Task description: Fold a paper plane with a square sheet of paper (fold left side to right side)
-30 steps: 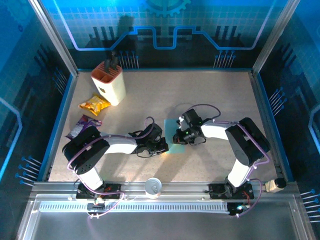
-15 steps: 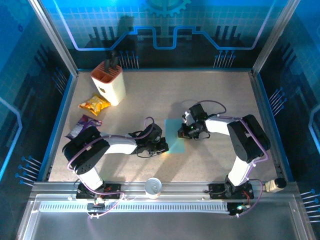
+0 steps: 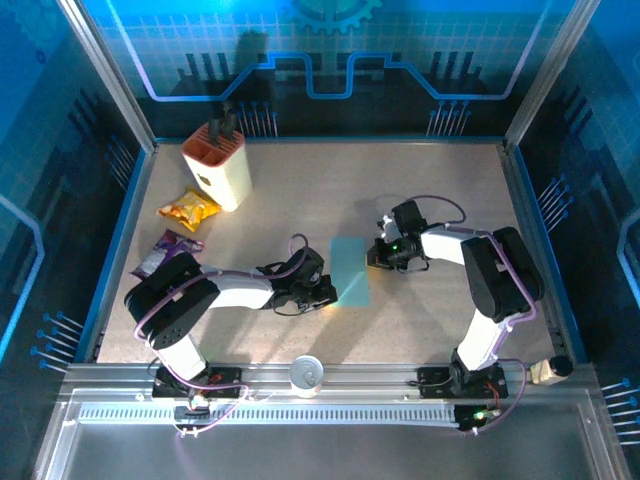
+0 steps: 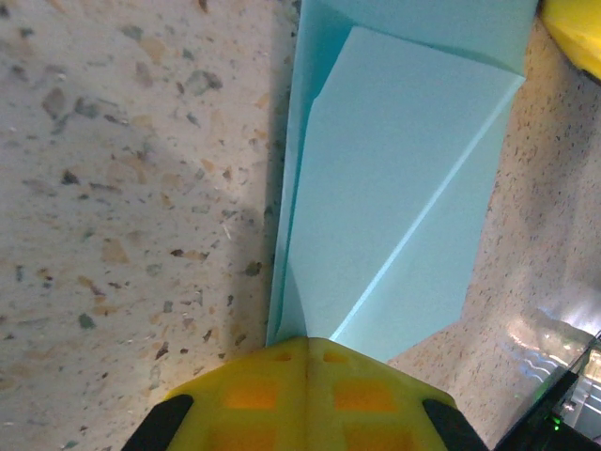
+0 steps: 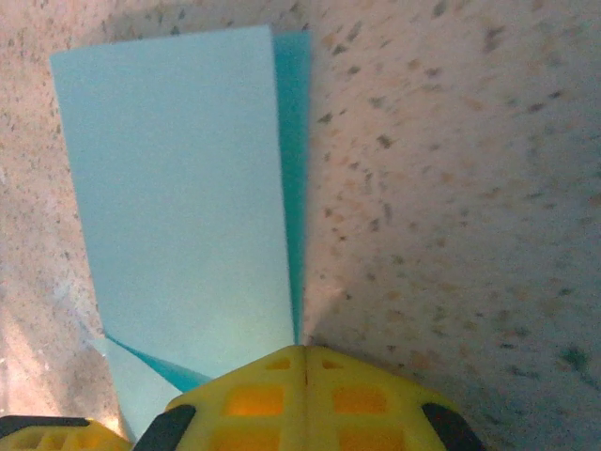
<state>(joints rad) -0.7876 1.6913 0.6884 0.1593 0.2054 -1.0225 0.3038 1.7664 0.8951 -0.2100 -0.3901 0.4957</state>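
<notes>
The square sheet of paper [image 3: 350,270] is seen lying on the tabletop [image 3: 440,190] between the two tools, already doubled over into a narrow light-blue rectangle, so the left-to-right fold is judged to be made. The left tool [image 3: 326,292] is closed with the sheet's near end apparently pinched between its fingers; in its wrist view the left tool [image 4: 305,366] is set against the sheet's nearest end, and the sheet [image 4: 404,188] runs straight ahead of it. The right tool [image 5: 305,371] is closed but empty, with the sheet [image 5: 178,188] ahead and to its left, its tip at the sheet's right edge, partway along. The layers are not matched exactly: a darker strip of the lower layer is left showing along the edge nearest the right tool, and the upper layer appears lifted near the left tool. The crease is judged unfinished, and no nose or wing folds have been made.
</notes>
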